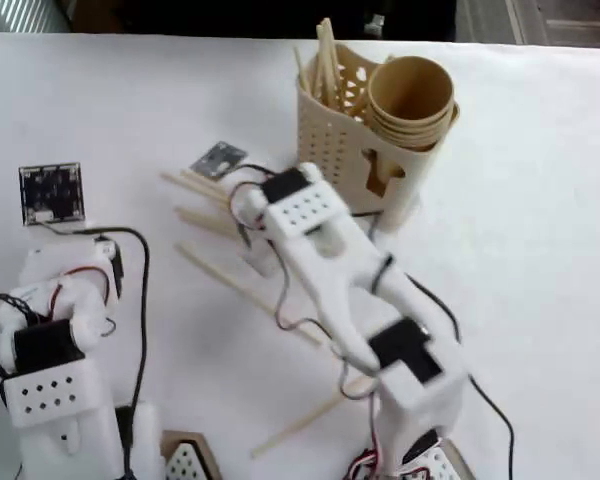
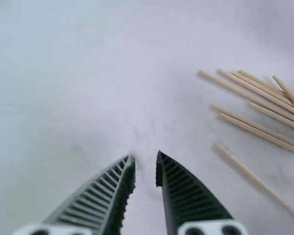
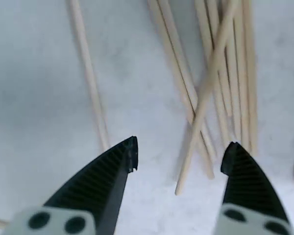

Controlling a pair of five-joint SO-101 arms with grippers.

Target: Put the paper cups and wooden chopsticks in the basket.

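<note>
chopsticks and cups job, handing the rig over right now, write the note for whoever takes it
Right gripper: jaws open, empty, above the loose chopsticks on the table.
Left gripper: jaws slightly apart, empty, over the table near them.
Done: paper cups stacked in the basket; some chopsticks stand in it.
Left: the loose chopsticks beside the basket, plus a stray chopstick near the right arm's base.
</note>
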